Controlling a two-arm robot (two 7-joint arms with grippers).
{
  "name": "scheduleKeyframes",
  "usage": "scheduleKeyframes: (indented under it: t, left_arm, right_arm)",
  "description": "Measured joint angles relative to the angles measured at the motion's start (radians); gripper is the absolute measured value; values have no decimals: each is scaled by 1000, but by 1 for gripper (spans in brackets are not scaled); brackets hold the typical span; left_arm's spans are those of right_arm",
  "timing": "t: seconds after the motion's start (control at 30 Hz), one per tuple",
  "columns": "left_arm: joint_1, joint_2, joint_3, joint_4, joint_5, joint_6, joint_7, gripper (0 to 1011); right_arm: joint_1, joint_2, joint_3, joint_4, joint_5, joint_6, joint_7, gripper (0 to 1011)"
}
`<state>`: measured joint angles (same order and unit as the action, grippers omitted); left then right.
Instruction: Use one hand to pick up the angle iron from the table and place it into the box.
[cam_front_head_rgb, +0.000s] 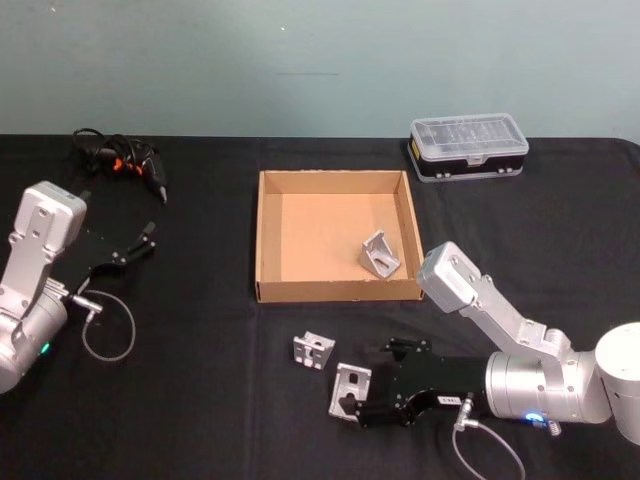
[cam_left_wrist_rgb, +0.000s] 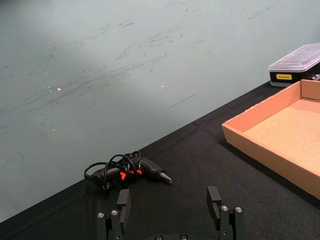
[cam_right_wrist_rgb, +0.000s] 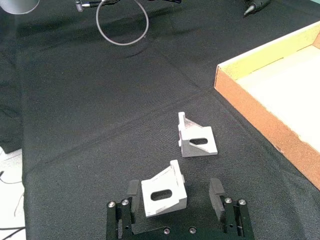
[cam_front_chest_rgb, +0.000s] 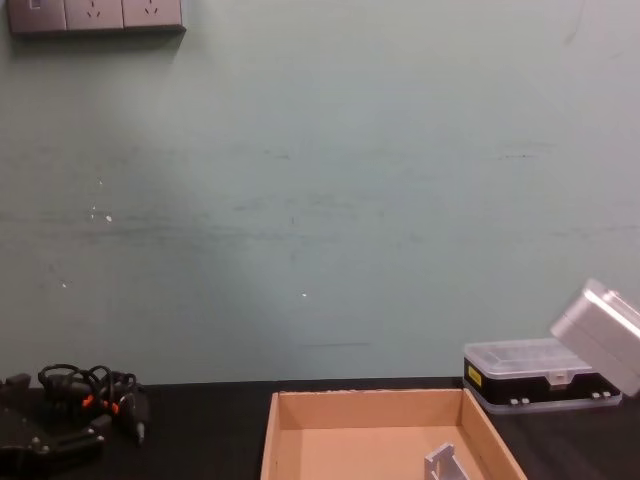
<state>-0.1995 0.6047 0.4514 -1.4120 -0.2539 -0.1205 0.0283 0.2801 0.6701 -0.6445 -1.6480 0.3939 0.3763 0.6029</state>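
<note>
Right pincer (cam_right_wrist_rgb: 174, 185), fingers apart, straddles an angle iron (cam_right_wrist_rgb: 162, 192) — box (cam_front_head_rgb: 335, 292) beyond (left pincer (cam_left_wrist_rgb: 168, 194) likewise apart).

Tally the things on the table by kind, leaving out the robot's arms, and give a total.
Box: 1
Angle irons: 3 (one in the box, two on the table)
Case: 1
Corded tool: 1
Total: 6
</note>
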Motion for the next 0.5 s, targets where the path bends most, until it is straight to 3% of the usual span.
scheduleKeyframes:
  t: [0.5]
  left_arm:
    - [0, 0, 0, 0, 0, 0, 0, 1000]
  right_arm:
    - [-7, -5, 7, 1, -7, -12, -4, 482]
